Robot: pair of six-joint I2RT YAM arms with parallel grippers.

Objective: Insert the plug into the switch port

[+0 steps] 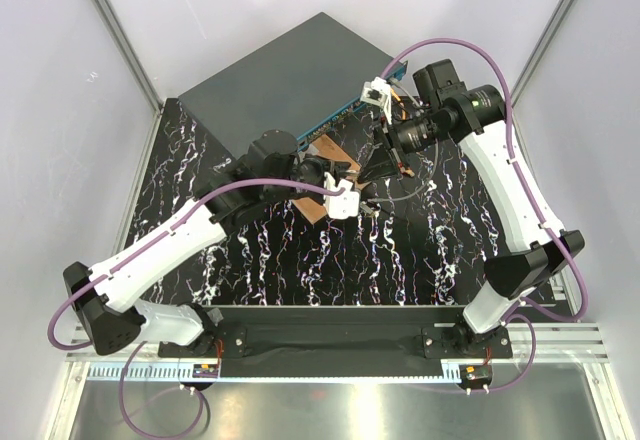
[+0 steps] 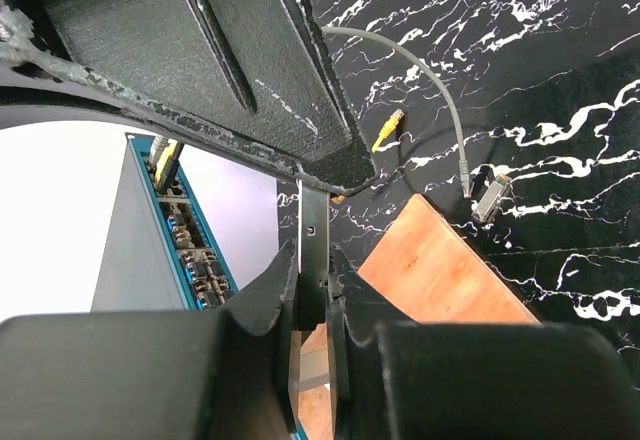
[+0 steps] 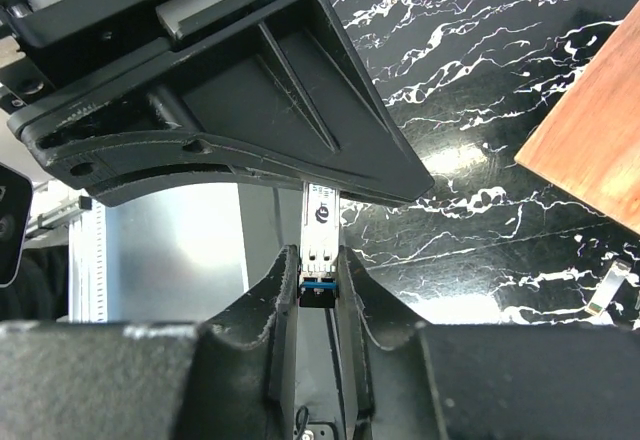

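White walls, black marbled desk (image 1: 420, 260), with a wooden board (image 2: 440, 270) mid-desk as the landmark.

Behind-left of the board sits the switch box (image 1: 280, 80). Its teal face (image 2: 150, 175) is turned toward the board, with rows of switch ports (image 2: 190, 245) along it.

The left tool (image 2: 313, 275) is over the board's right side, pressed together on the plug (image 2: 312, 225). The plug is a thin silver piece, edge-on and upright between the fingers.

The right tool (image 3: 320, 280) is just right of the board. Its jaws bracket a silver body with a blue latch, likely the same plug. They clamp it.

Judged step: the plug is shared between the two tools above the board, well short of any port.

To do this step well:
- Let one tool alone carry the plug before it travels, with no tugging between the two.
- Grip the flat sides and leave the nose free.
- Turn the plug's long axis square to the teal face.
- Line it up on one port and push slow and straight.

Risks:
- A tilted plug could jam on the port rim.
- The grey cable (image 2: 440, 90) and yellow connector (image 2: 388, 128), lying loose past the board's far corner, could snag on the swing toward the box.
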